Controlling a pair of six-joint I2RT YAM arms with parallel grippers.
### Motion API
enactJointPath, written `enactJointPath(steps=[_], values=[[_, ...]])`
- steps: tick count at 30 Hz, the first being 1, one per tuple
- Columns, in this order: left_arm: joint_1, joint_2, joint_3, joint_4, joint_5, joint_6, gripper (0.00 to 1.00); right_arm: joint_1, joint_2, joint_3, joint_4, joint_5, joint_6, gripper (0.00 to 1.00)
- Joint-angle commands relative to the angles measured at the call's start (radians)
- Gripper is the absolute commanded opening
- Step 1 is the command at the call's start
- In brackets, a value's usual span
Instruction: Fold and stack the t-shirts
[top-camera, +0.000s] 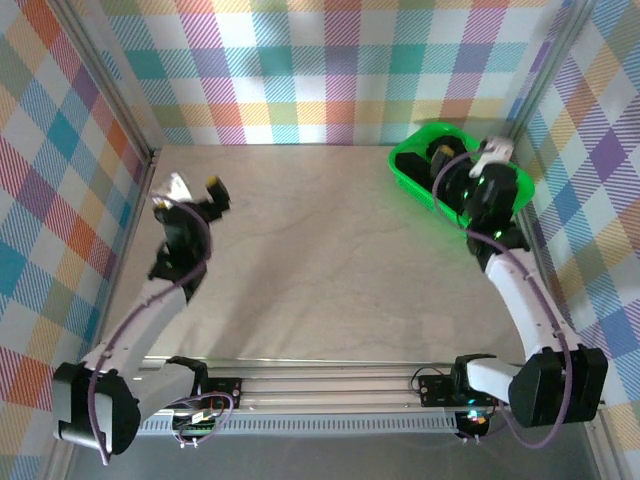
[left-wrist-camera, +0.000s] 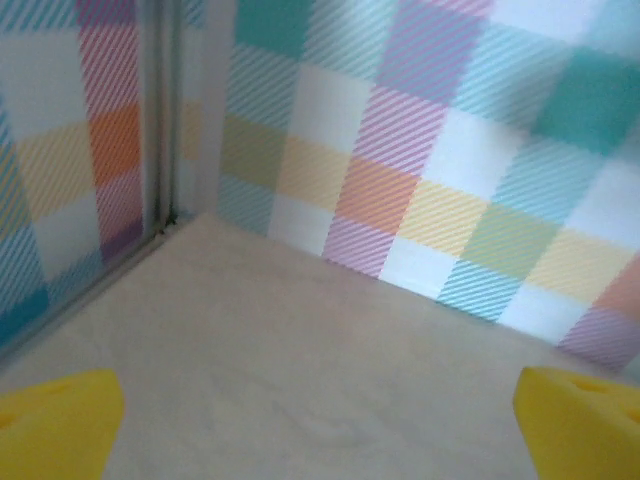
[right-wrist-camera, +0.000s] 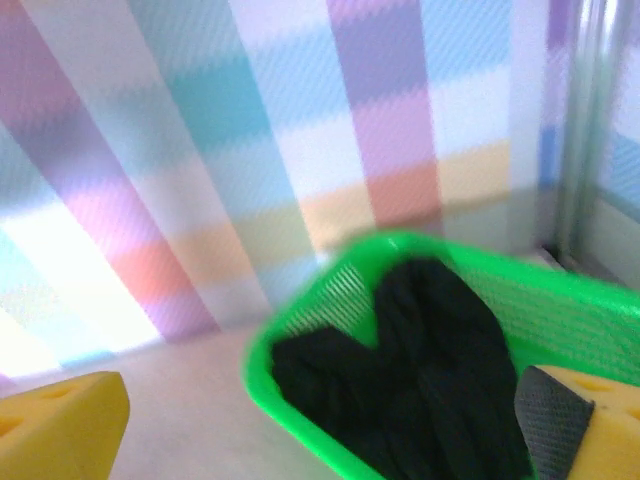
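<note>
No readable text, label, brand, number or sign appears on anything in view.

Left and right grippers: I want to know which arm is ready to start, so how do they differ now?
The left gripper hangs over bare table near the left wall; the right gripper hangs at the green basket. The left gripper faces a wall corner; the right gripper faces black t-shirts in that basket. Both are open, holding nothing.
</note>
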Motion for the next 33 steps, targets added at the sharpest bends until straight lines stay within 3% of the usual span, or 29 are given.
enactJointPath(steps=[1, 2, 8, 11, 16, 22, 24, 26, 28, 29, 33], values=[[0.102, 0.105, 0.255, -0.548, 0.153, -0.334, 1.00, -0.084, 0.156, 0.158, -0.314, -0.129, 0.198, 0.95], [0.124, 0.161, 0.330, -0.581, 0.259, -0.358, 1.00, -0.097, 0.231, 0.249, -0.392, -0.098, 0.227, 0.92], [0.031, 0.342, 0.638, -0.641, 0.509, -0.319, 0.99, -0.169, 0.631, 0.630, -0.558, -0.221, 0.264, 0.84], [-0.012, 0.370, 0.698, -0.650, 0.640, -0.334, 0.92, -0.192, 0.794, 0.776, -0.661, -0.203, 0.268, 0.81], [-0.113, 0.343, 0.672, -0.662, 0.684, -0.360, 0.84, -0.212, 0.959, 0.839, -0.716, -0.146, 0.233, 0.79], [-0.157, 0.273, 0.564, -0.666, 0.659, -0.403, 0.74, -0.216, 1.138, 0.952, -0.773, -0.236, 0.210, 0.71], [-0.160, 0.250, 0.543, -0.665, 0.649, -0.405, 0.71, -0.216, 1.156, 0.953, -0.749, -0.254, 0.213, 0.59], [-0.160, 0.238, 0.533, -0.670, 0.644, -0.406, 0.67, -0.217, 1.145, 0.932, -0.699, -0.272, 0.215, 0.25], [-0.161, 0.232, 0.530, -0.674, 0.643, -0.406, 0.63, -0.217, 1.091, 0.859, -0.603, -0.272, 0.224, 0.05], [-0.162, 0.231, 0.529, -0.676, 0.643, -0.407, 0.61, -0.216, 1.038, 0.807, -0.547, -0.260, 0.237, 0.00], [-0.170, 0.236, 0.525, -0.662, 0.648, -0.414, 0.55, -0.203, 0.826, 0.651, -0.390, -0.175, 0.268, 0.00]])
